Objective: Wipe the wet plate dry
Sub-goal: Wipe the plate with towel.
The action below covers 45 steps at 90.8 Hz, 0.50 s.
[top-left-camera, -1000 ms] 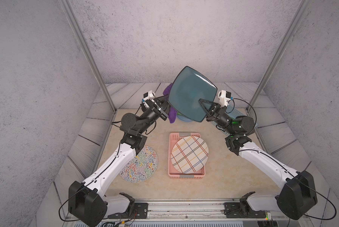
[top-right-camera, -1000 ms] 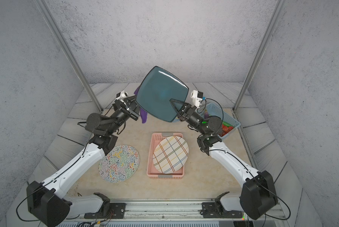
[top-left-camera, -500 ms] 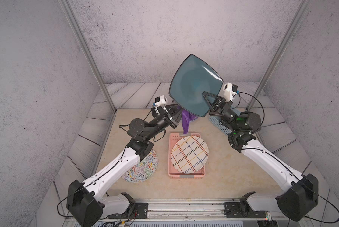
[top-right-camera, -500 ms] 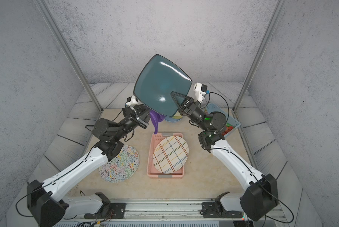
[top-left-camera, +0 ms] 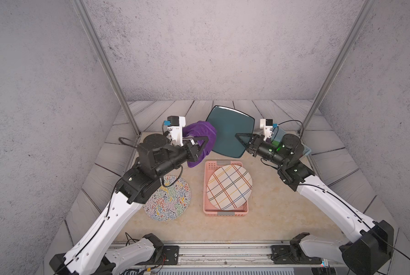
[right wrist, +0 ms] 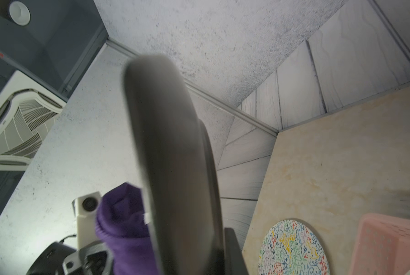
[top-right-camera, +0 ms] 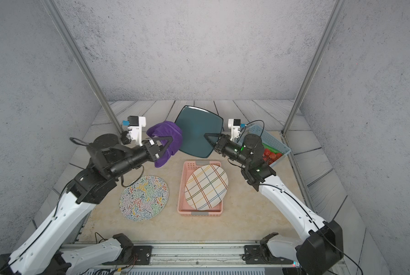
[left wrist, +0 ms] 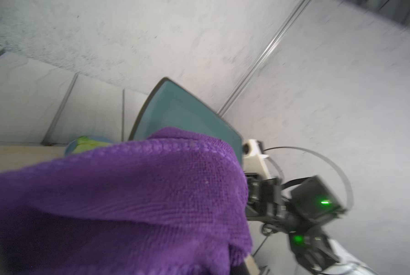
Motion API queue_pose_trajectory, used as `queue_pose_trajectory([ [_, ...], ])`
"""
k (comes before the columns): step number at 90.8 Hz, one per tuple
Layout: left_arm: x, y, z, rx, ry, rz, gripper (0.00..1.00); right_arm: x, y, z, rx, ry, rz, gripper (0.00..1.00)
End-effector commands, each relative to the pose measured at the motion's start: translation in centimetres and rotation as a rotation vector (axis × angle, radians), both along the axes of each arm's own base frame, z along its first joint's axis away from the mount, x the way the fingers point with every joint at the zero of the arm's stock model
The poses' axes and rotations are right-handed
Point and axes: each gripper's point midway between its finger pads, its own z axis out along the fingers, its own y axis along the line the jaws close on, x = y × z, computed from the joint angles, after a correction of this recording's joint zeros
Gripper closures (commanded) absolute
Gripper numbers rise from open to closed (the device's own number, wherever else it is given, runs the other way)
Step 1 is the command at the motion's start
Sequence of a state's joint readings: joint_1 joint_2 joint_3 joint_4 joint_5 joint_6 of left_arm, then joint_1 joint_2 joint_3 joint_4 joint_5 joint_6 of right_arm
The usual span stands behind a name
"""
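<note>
Above table: right gripper pinches teal plate, left gripper pinches purple cloth; underside only right-wrist view.

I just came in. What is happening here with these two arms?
The right gripper holds a teal square plate by its edge, raised and tilted above the table. The left gripper holds a purple cloth at the plate's side, seemingly touching it. A checked plate lies in the pink basket; a patterned plate lies on the table.

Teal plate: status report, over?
Right tool shut on teal plate, held aloft, tilted. Left tool shut on purple cloth, beside the plate's face. Nothing between them.
</note>
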<state>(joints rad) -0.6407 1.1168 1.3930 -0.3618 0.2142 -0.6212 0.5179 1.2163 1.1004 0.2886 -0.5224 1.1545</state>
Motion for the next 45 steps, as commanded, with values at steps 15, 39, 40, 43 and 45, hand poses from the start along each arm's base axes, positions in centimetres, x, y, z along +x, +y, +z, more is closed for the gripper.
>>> queue_pose_trajectory([
  [15, -0.2, -4.8, -7.3, 0.259, 0.057, -0.161, 1.00, -5.3, -0.7, 7.7, 0.053, -0.308, 0.041, 1.00],
  [39, 5.2, 2.0, -6.8, 0.190, 0.138, 0.057, 1.00, -10.2, 3.5, 5.5, 0.015, -0.350, 0.231, 1.00],
  [40, 5.2, 2.0, -6.6, 0.198, 0.131, 0.052, 1.00, -10.5, 3.8, 5.4, 0.012, -0.355, 0.243, 1.00],
  [43, 5.0, 1.3, -6.2, 0.223, 0.108, 0.013, 1.00, -11.2, 4.4, 5.1, 0.007, -0.362, 0.271, 1.00],
  [45, 4.7, 0.4, -6.3, 0.239, 0.099, -0.027, 1.00, -11.5, 4.7, 5.1, 0.010, -0.361, 0.283, 1.00],
])
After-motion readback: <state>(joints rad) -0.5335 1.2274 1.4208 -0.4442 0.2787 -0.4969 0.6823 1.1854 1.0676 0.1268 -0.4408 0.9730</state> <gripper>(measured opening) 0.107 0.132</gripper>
